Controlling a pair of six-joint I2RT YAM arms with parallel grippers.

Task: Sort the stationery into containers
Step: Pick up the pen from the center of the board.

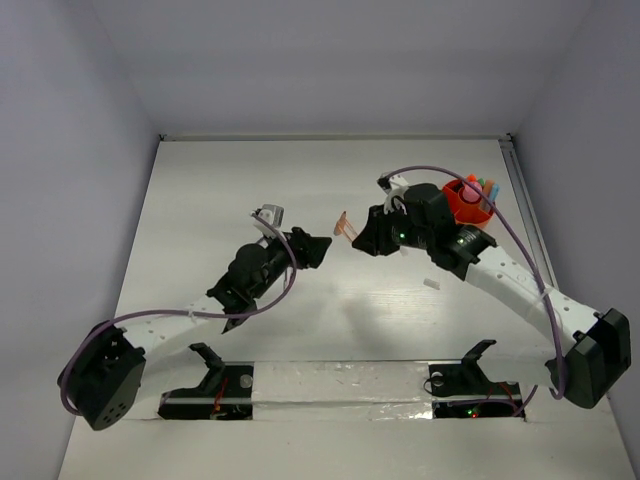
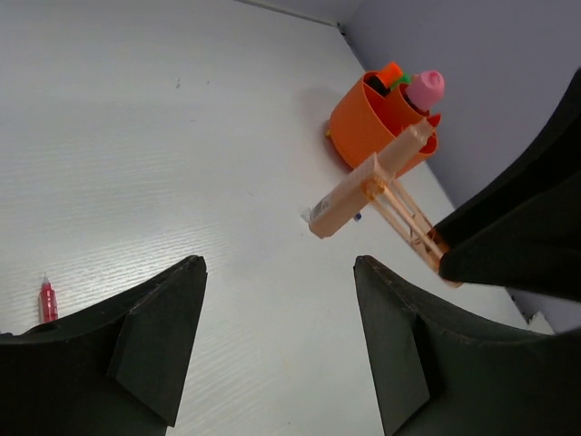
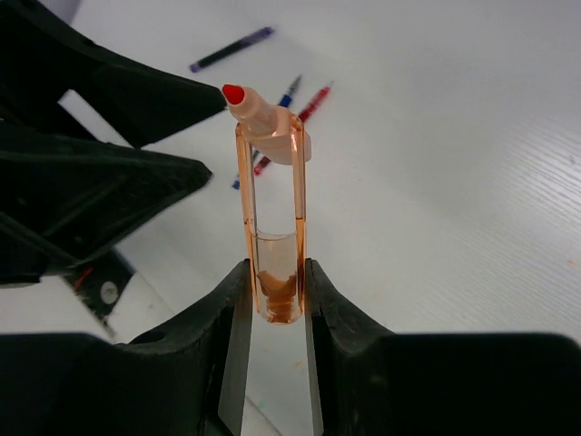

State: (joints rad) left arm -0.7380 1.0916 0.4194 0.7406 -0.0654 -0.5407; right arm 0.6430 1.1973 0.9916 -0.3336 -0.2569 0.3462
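Observation:
My right gripper (image 3: 275, 268) is shut on the base of a clear orange highlighter (image 3: 270, 209), held above the table with its red tip (image 3: 233, 92) pointing upward. From above, this highlighter (image 1: 347, 225) sticks out of the right gripper (image 1: 362, 236), just right of my left gripper (image 1: 318, 247). The left gripper (image 2: 280, 263) is open and empty, and the highlighter (image 2: 372, 186) hangs ahead of it. The orange container (image 1: 465, 203) stands at the back right with several pens upright in it. A dark purple pen (image 3: 231, 50), a blue pen (image 3: 289, 91) and a red pen (image 3: 313, 100) lie loose on the table.
A small red pen (image 2: 45, 300) lies on the table to the left of my left fingers. A tiny white bit (image 1: 432, 284) rests near the right forearm. The orange container (image 2: 368, 123) stands close to the right wall.

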